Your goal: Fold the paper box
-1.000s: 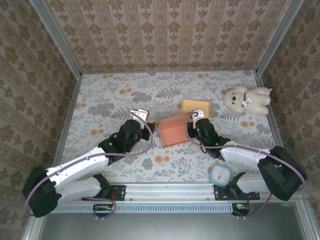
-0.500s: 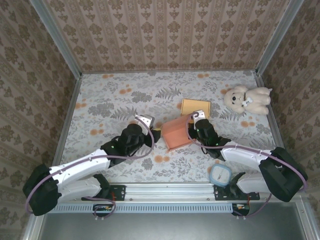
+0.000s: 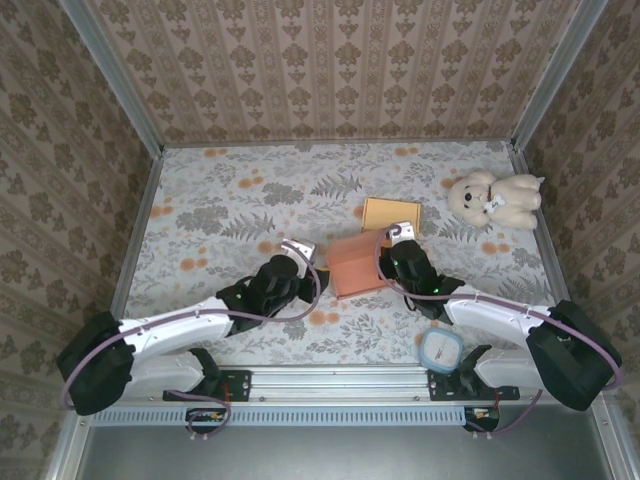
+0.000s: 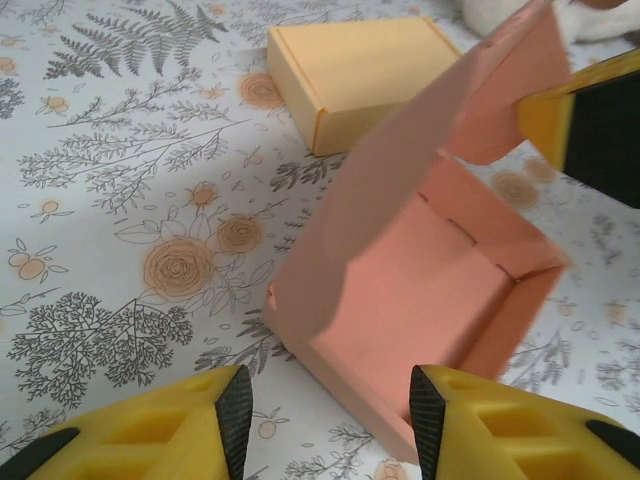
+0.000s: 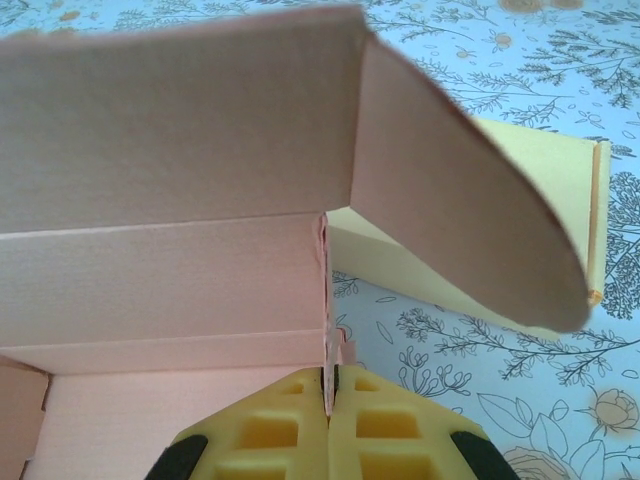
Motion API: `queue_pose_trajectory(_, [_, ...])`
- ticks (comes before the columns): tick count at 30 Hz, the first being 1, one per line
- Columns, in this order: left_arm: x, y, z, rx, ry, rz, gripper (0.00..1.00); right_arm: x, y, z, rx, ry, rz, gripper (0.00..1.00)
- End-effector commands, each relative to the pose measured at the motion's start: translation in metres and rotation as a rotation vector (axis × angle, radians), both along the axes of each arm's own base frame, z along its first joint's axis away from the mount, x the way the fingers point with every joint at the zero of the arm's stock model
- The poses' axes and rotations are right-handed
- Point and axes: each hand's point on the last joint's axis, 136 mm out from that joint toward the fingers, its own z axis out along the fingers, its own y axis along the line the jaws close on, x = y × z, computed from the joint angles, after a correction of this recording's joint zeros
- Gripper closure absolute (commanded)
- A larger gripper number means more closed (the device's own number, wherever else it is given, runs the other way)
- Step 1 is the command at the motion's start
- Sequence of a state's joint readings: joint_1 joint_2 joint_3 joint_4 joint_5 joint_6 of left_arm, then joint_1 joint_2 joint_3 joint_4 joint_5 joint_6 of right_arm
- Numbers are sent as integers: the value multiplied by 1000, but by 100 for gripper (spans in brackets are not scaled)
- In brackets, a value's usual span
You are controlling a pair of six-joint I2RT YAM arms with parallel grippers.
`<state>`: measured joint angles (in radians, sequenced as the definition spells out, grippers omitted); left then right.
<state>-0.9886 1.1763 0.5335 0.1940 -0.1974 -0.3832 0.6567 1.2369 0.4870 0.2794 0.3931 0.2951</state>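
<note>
Top camera: I have the orange paper box (image 3: 352,265) lying mid-table between the left gripper (image 3: 308,262) and the right gripper (image 3: 392,238), with a yellow box (image 3: 390,213) just behind it.

Left wrist camera: the left gripper (image 4: 330,415) is half spread and empty, and the orange paper box (image 4: 420,290) has its near corner just ahead of my fingers.

Right wrist camera: the right gripper (image 5: 328,400) is pinched tight on the thin side wall of the orange paper box (image 5: 180,270).
</note>
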Motion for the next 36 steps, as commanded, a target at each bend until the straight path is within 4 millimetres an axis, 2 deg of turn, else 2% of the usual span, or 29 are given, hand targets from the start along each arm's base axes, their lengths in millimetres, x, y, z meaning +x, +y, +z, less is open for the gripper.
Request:
queue_pose_trajectory(1, [18, -9, 14, 28, -68, 28, 52, 4, 3, 14, 22, -26, -23, 99])
queue_pose_trajectory(6, [28, -16, 13, 38, -79, 48, 55, 3, 4, 14, 16, -24, -18, 99])
queue_pose_trajectory(11, [40, -20, 15, 60, -68, 94, 85, 1, 5, 13, 23, -29, -28, 99])
queue_pose_trajectory(18, [56, -26, -2, 41, 15, 205, 100, -4, 11, 11, 74, -56, -54, 99])
queue_pose_trajectory(22, [56, -27, -16, -61, 69, 268, 100, -9, 10, 7, 96, -70, -87, 99])
queue_pose_trajectory(26, [47, -32, -24, -154, 96, 298, 100, -16, 10, 3, 77, -83, -100, 99])
queue_pose_trajectory(36, [10, -41, -38, -89, 6, 315, 100, -43, 5, -23, 28, -53, -113, 98])
